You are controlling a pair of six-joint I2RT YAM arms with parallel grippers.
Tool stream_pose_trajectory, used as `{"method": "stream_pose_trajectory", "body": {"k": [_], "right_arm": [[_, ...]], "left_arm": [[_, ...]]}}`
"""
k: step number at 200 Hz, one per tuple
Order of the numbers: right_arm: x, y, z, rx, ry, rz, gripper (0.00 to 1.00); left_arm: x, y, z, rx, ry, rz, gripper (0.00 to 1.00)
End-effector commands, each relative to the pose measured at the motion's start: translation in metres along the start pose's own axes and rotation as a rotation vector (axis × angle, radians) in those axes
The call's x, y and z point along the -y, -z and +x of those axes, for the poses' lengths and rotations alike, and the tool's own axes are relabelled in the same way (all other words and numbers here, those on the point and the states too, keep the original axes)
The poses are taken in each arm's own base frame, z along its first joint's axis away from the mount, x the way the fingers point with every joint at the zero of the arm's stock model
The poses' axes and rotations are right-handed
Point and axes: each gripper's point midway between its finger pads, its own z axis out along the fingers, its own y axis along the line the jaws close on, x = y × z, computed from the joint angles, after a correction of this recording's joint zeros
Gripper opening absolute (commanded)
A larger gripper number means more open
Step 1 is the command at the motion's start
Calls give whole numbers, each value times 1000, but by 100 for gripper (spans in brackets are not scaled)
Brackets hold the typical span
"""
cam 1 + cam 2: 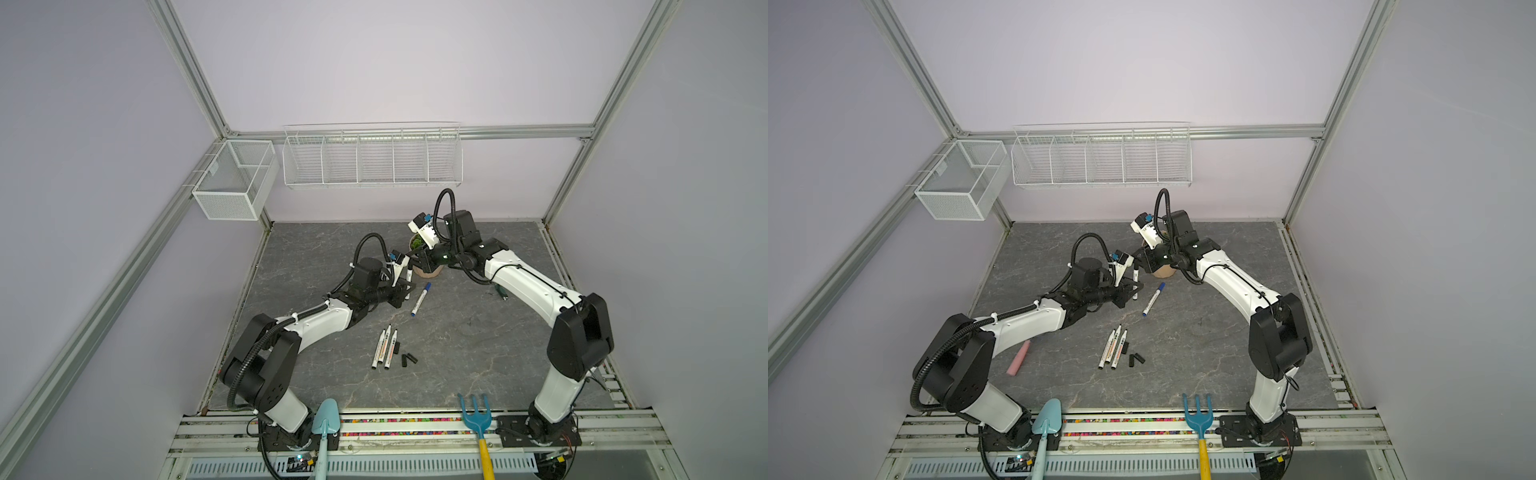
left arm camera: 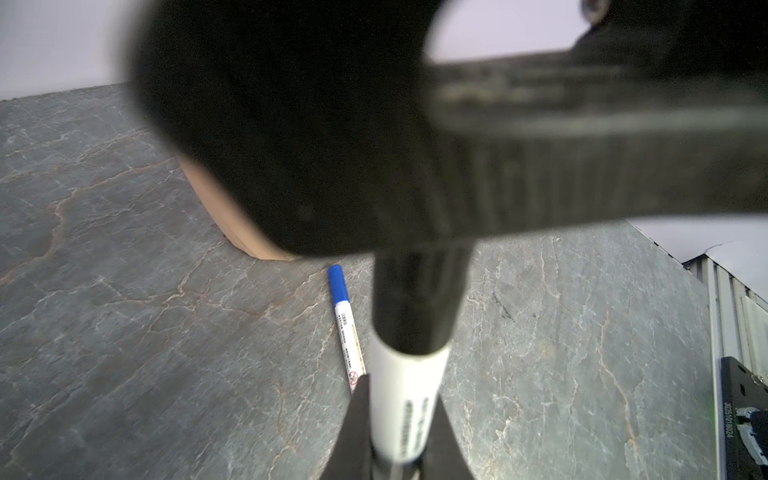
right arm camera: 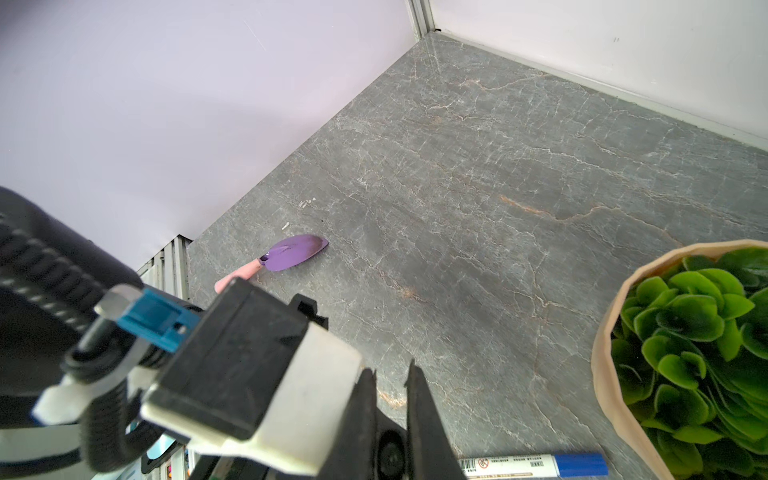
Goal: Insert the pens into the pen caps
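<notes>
Right, left claw (image 2: 401, 392) clamps a white pen (image 2: 409, 419) roughly upright; right claw (image 3: 390, 374) pinches the black cap (image 2: 415, 299) on its tip. Blue pen (image 1: 421, 299) lies beside; 3 pens (image 1: 384, 349) and 3 loose caps (image 1: 407, 358) nearer.

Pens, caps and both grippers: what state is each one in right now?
Left gripper: shut on a pen.
Right gripper: shut on that pen's cap, which sits on the pen.
Blue pen: capped, lying free.
Three other pens: uncapped, lying side by side.
Three black caps: loose beside them.
</notes>
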Motion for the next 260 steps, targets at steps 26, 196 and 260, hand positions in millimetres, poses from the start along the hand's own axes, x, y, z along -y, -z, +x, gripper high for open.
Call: {"method": "stream_pose_trajectory", "body": {"k": [26,196,260], "right_arm": [[-50,13,213,-768,-414,-92,7],[-45,55,98,-323,-528,-281,7],[-51,62,65,-239,-512,-296,16]], "left_arm": [[-1,199,-305,1094,-231,-200,0],[40,103,-171,740,-62,10,0],[58,45,-54,437,20,46,0]]}}
